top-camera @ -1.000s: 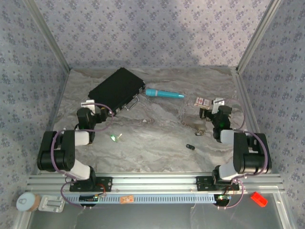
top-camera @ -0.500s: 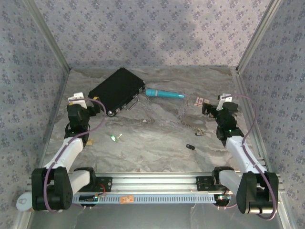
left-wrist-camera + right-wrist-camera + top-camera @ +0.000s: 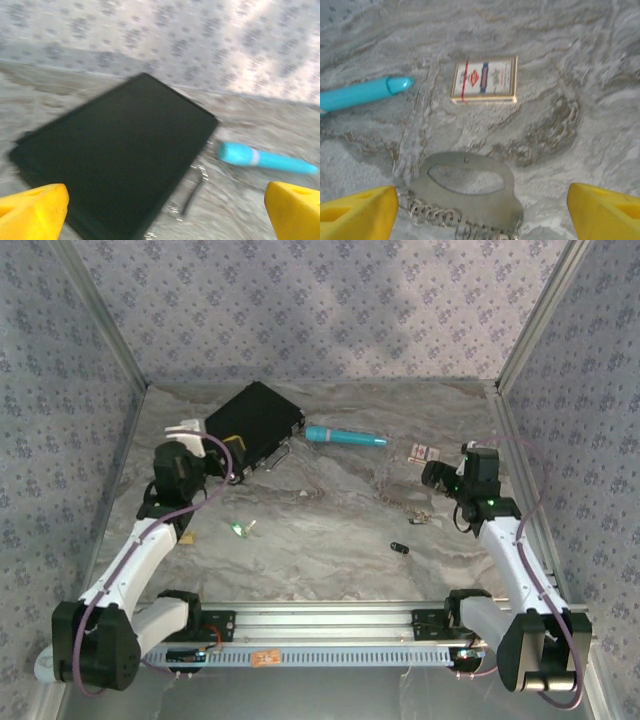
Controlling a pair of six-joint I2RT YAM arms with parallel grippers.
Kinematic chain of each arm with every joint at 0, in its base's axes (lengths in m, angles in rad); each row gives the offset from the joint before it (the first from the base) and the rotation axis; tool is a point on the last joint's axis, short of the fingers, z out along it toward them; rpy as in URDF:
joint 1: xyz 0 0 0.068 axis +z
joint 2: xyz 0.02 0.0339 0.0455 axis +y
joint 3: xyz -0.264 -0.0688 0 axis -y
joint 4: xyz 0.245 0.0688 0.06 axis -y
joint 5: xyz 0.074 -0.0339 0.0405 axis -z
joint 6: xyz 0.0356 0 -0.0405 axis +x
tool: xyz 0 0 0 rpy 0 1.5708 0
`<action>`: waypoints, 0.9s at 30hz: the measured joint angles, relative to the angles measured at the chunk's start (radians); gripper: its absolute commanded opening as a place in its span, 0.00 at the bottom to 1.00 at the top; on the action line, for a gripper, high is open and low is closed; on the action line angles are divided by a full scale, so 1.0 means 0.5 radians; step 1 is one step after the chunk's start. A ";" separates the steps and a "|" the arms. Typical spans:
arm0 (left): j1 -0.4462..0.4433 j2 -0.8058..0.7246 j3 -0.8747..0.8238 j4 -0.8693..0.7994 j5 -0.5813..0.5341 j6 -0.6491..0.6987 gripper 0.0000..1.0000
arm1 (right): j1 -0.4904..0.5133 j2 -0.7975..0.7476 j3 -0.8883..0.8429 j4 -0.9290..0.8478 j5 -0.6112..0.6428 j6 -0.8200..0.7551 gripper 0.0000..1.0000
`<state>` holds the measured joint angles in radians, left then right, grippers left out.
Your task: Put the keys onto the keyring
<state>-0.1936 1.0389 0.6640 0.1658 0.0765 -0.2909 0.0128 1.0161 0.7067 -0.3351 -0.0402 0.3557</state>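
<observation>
**A:** Left side first?

**B:** The left gripper (image 3: pixel 222 450) is spread wide and empty, hovering by the case (image 3: pixel 245 425). Nothing for the task lies there. The green key (image 3: pixel 238 529) and the brassy key (image 3: pixel 251 525) lie just beside each other on the tabletop (image 3: pixel 330 575), nearer the bases.

**A:** So how should it take one?

**B:** I'd come straight down over one head and close across its flat. They look tiny, and likely to skate away.

**A:** The middle?

**B:** The pen (image 3: pixel 345 437) lies at the back. The dark key (image 3: pixel 399 548) lies alone toward the front.

**A:** And the right?

**B:** The right gripper (image 3: pixel 481 212) is released too, holding nothing. It hangs above the keyring (image 3: pixel 490 200), which lies flat with the chain (image 3: pixel 440 217) nearest the fingers and the card box (image 3: pixel 484 79) beyond. Best to pinch the loop's rim, not the chain, and tilt it up for threading.
</observation>
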 measured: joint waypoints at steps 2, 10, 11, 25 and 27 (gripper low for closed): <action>-0.143 0.037 0.023 -0.027 0.004 0.001 1.00 | 0.011 0.054 0.011 -0.057 -0.050 0.016 0.89; -0.668 0.344 0.148 -0.082 -0.040 -0.069 0.99 | 0.132 0.446 0.168 -0.139 -0.246 0.055 0.85; -0.713 0.385 0.168 -0.086 -0.043 -0.089 0.98 | 0.161 0.503 0.203 -0.139 -0.267 0.050 0.85; -1.044 0.780 0.317 -0.162 -0.033 -0.312 0.97 | 0.314 0.999 0.471 -0.204 -0.303 -0.031 0.63; -1.044 0.787 0.317 -0.166 -0.034 -0.320 0.97 | 0.385 1.047 0.542 -0.253 -0.276 -0.100 0.56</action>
<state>-0.7158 1.4326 0.8223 0.0826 0.0593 -0.4507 0.2050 1.5394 0.9779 -0.4618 -0.1783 0.3058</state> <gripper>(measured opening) 0.975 0.617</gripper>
